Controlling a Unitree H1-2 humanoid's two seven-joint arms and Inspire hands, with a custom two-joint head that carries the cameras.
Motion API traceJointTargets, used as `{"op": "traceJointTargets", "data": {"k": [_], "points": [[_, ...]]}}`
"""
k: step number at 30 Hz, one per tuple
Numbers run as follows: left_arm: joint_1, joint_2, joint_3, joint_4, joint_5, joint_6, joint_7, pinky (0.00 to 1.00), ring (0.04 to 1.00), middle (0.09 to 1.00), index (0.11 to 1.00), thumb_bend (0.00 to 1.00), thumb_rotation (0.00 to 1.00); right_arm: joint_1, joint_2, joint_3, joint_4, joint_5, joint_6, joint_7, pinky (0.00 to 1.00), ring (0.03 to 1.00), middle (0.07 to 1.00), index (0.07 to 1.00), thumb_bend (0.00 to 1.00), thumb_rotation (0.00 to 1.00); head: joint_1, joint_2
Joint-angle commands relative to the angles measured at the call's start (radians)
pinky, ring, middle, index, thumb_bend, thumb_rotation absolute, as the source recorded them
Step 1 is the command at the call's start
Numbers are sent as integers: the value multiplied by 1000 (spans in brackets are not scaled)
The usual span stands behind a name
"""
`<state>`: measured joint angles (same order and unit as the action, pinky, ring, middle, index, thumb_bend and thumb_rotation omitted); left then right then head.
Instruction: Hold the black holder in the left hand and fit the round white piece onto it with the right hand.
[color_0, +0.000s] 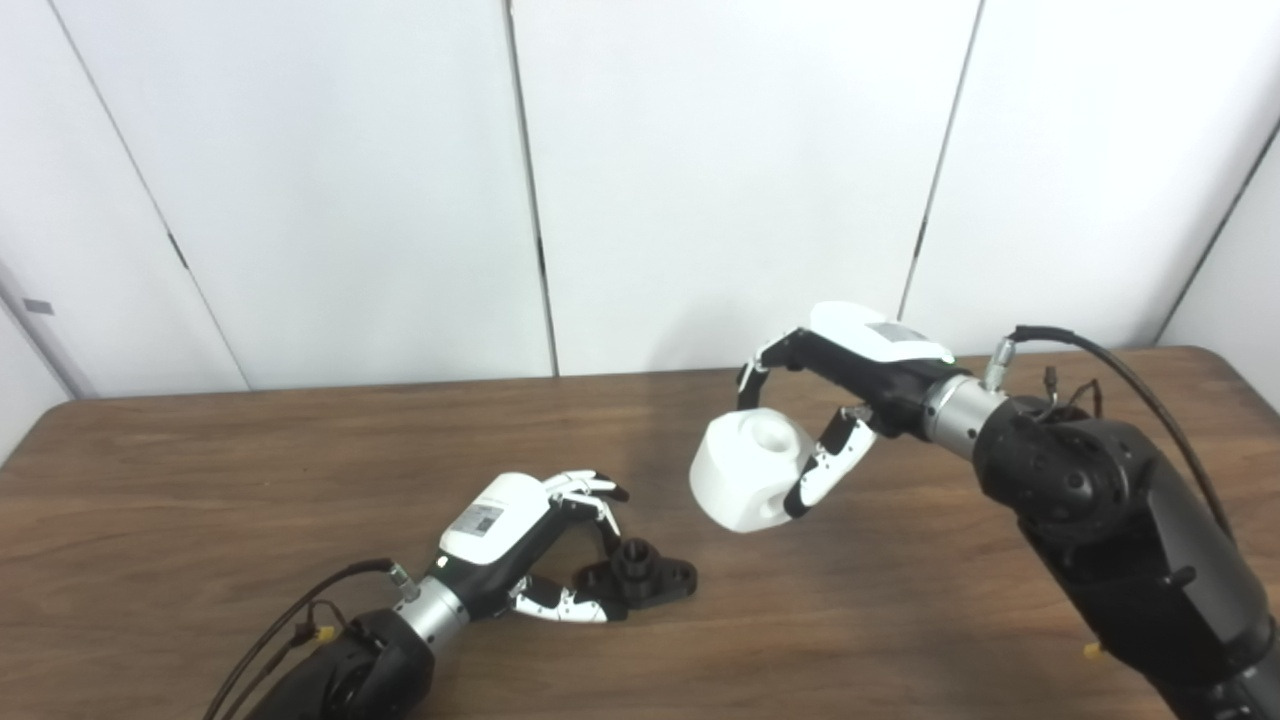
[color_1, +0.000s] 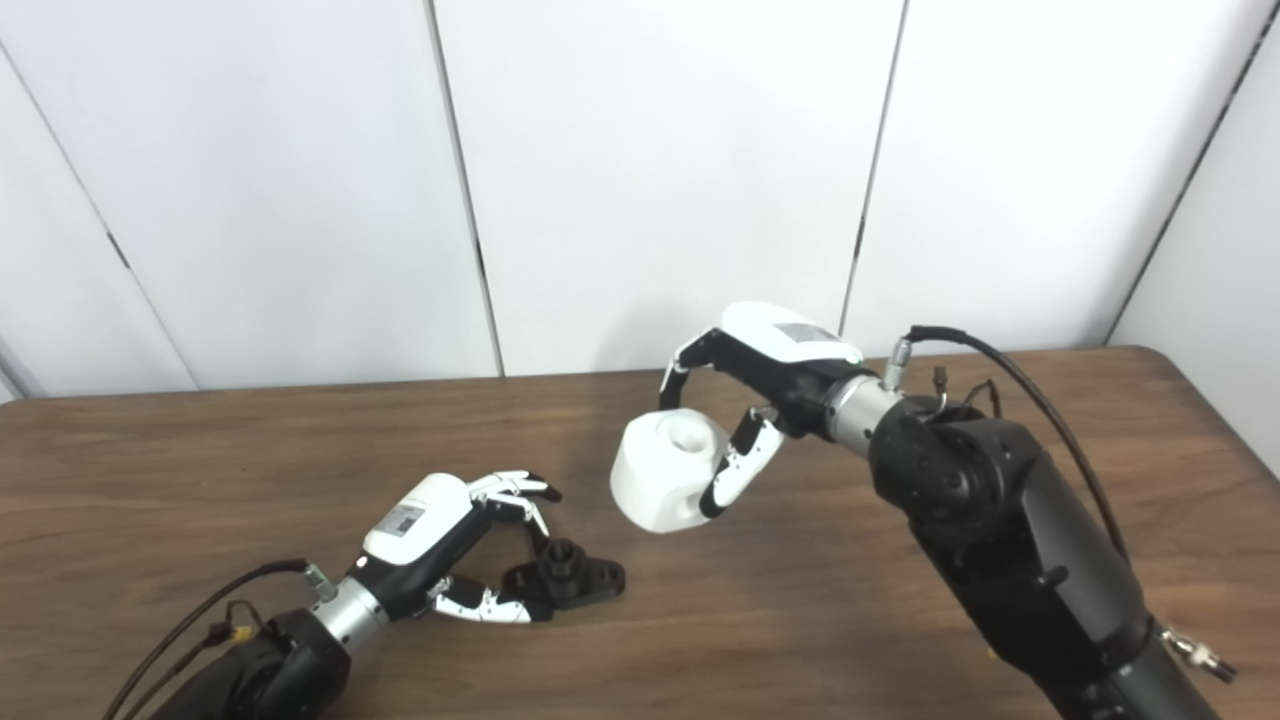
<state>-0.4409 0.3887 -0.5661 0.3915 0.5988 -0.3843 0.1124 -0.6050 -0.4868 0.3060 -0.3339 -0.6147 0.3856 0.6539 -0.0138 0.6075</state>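
The right hand (color_0: 835, 400) is clamped on the white piece (color_0: 748, 470), fingers over its top and thumb against its near side, and holds it above the table (color_0: 200, 480), up and to the right of the holder (color_0: 640, 578). The piece shows a round socket on its upper face and a second hollow low on its side.

The left hand (color_0: 535, 545) lies low at the table with its fingers curled over the holder's left end and its thumb along the near edge. The holder seems to rest on the wood; whether the hand truly grips it or only cups it, I cannot tell.

So the step in hand looks like the right hand bringing the piece over to the holder: the piece is already carried, the holder kept at the table. Next, I judge, the left hand must keep the holder low at the table with its round boss presented toward the piece, and the right hand must turn a socket to face that boss before pressing on.

The right eye view (color_1: 565, 572) shows the boss standing clear of the fingers; the left eye view shows the holder's right lug more fully.
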Motion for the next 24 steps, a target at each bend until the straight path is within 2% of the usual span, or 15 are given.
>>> {"op": "traceJointTargets", "data": {"k": [1,9,13,20,24], "points": [[36,-28,-50,46,60,39,-109,701,865,814,484,522,72,-58,12,-8,-13,-4,-30,-29,785,861,768,481,521,132,0,1],[36,-41,-51,42,73,51,-107,695,864,814,484,523,69,-61,41,27,3,-21,-84,-35,791,863,768,480,521,133,22,8],[35,-48,-52,42,80,56,-103,691,867,818,485,523,70,-66,55,44,8,-38,-89,-29,805,860,768,481,519,133,35,13],[37,-59,-53,40,103,70,-92,686,854,809,486,523,71,-64,79,42,33,-39,-116,-46,803,853,758,480,520,133,51,21],[40,-60,-51,21,103,88,-113,688,860,813,487,522,71,-61,93,40,53,-34,-129,-63,792,851,755,480,520,132,54,25]]}}
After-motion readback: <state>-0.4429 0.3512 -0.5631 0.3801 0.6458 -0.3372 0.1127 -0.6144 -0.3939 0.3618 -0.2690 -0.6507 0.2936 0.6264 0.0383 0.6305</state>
